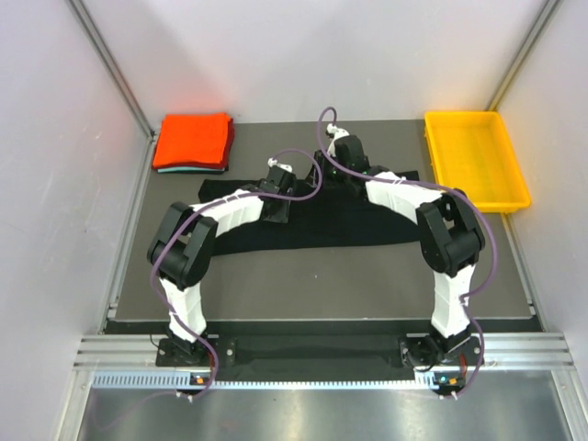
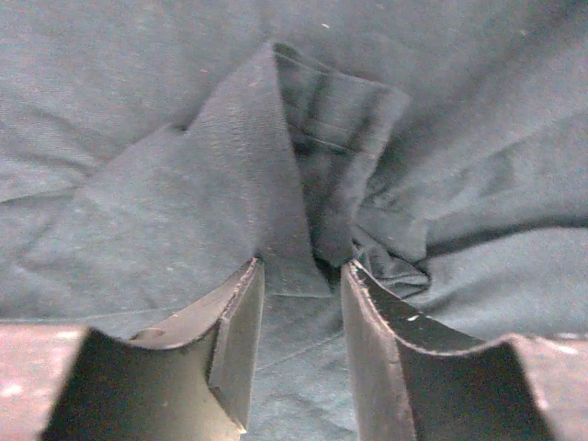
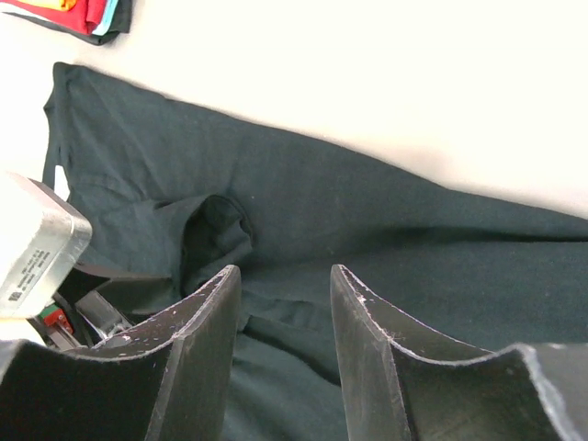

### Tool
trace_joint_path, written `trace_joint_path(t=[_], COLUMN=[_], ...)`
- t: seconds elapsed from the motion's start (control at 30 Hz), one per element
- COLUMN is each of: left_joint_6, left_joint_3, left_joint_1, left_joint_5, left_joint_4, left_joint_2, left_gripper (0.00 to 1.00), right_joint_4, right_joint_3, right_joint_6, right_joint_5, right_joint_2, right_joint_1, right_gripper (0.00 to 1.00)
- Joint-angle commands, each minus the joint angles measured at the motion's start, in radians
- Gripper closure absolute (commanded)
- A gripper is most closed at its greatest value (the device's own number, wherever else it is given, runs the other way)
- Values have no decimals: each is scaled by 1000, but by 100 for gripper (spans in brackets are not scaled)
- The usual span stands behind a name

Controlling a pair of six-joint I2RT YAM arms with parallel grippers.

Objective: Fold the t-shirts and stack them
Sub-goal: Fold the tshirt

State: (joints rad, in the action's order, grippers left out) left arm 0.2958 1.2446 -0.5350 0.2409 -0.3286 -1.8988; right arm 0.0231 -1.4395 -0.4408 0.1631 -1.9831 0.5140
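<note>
- The black t-shirt (image 1: 354, 225) lies spread out in a long band on the dark mat (image 1: 312, 285), left of the yellow tray (image 1: 473, 161); its right end reaches close to the tray's near left corner
- The folded orange-red t-shirt (image 1: 193, 138) sits well to the left of the tray, level with it at the far side of the mat, on top of a folded teal t-shirt (image 1: 188, 169) of which only a thin edge shows
- The right gripper (image 3: 285, 271), the nearer one to the tray, hangs over the black t-shirt with its jaws partway apart and nothing between them
- The left gripper (image 2: 301, 268), farther from the tray, is down at the black cloth, jaws partway apart around a rumpled pleat; the cloth in the gap looks loose, not squeezed
</note>
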Motion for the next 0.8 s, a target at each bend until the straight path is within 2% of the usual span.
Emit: trace_joint_path(t=[0.0,0.27,0.33,0.4,0.63,0.73,0.77], left_joint_6=[5,-24,-26,-33,-40,-40,-41], left_joint_3=[18,75,75,78,99,119,130], left_joint_1=[0,0,0,0,1,3,4], left_joint_5=[81,117,121,120,162,181,189], left_joint_4=[22,-18,-12,-9,-30,-35,-38], left_joint_2=[17,-16,-8,-2,-14,-25,-26], left_gripper=[58,67,73,76,78,88,95], right_joint_4=[-58,-66,-68,-63,-75,-63,-57], right_joint_3=[2,-22,-28,-44,-59,-84,-87], right_joint_6=[-2,-47,-55,-55,-90,-116,-127], right_joint_5=[18,15,16,19,62,61,52], right_joint_2=[53,17,4,-5,-39,-69,-74], right_joint_1=[-9,3,4,9,32,50,57], right_gripper=[55,55,56,55,56,56,56])
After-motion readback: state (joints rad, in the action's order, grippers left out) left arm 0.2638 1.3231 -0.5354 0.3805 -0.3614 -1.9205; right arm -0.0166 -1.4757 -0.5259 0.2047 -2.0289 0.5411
